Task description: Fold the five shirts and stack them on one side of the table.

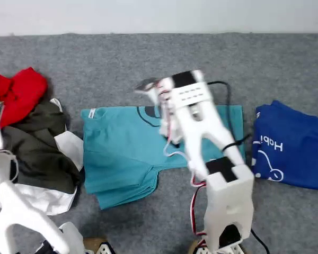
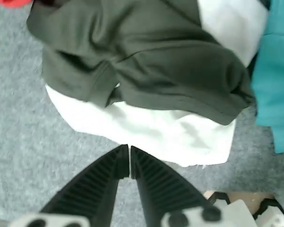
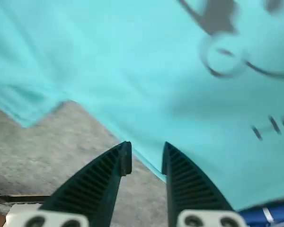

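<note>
A teal shirt (image 1: 122, 148) lies partly folded in the middle of the grey carpet. A folded blue shirt (image 1: 291, 148) rests at the right. At the left, a red shirt (image 1: 18, 92), a dark olive shirt (image 1: 37, 148) and a white shirt (image 1: 42, 198) are heaped together. My right gripper (image 3: 146, 158) hangs open just above an edge of the teal shirt (image 3: 132, 71), with nothing between its fingers. My left gripper (image 2: 129, 161) is shut and empty over bare carpet, close to the white shirt (image 2: 151, 132) that lies under the olive shirt (image 2: 146, 61).
The right arm (image 1: 201, 127) stretches from the front edge over the teal shirt. The left arm (image 1: 10, 211) stands at the front left corner. Bare carpet (image 1: 164, 58) runs along the back and between the teal and blue shirts.
</note>
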Controlling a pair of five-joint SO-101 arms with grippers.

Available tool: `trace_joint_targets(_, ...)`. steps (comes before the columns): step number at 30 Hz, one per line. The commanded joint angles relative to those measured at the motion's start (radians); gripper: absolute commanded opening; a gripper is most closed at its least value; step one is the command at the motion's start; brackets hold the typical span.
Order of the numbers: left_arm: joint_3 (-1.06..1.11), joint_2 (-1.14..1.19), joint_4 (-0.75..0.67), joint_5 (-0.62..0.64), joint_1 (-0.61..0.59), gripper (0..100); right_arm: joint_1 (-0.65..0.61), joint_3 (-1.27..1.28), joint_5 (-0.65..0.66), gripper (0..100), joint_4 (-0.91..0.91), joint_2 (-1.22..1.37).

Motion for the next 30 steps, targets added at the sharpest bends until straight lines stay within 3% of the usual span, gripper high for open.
trace_joint_targets(1,0.008,-0.029,-0.008,-0.031,-0.020,1,-0.148,0.034,-0.020,18.8,0.044,-0.093)
trace_joint_targets(6,0.127,-0.029,-0.077,-0.040,-0.021,1,-0.314,0.057,-0.032,18.8,0.019,-0.074)
trace_joint_targets(12,0.154,-0.029,-0.084,-0.038,-0.021,1,-0.429,0.055,-0.051,18.8,-0.021,0.018)
trace_joint_targets(25,0.154,-0.029,-0.084,-0.037,-0.017,1,-0.509,0.055,-0.069,18.6,-0.094,0.081)
trace_joint_targets(30,0.154,-0.029,-0.084,-0.035,-0.017,1,-0.515,0.057,-0.060,9.1,-0.120,0.122)
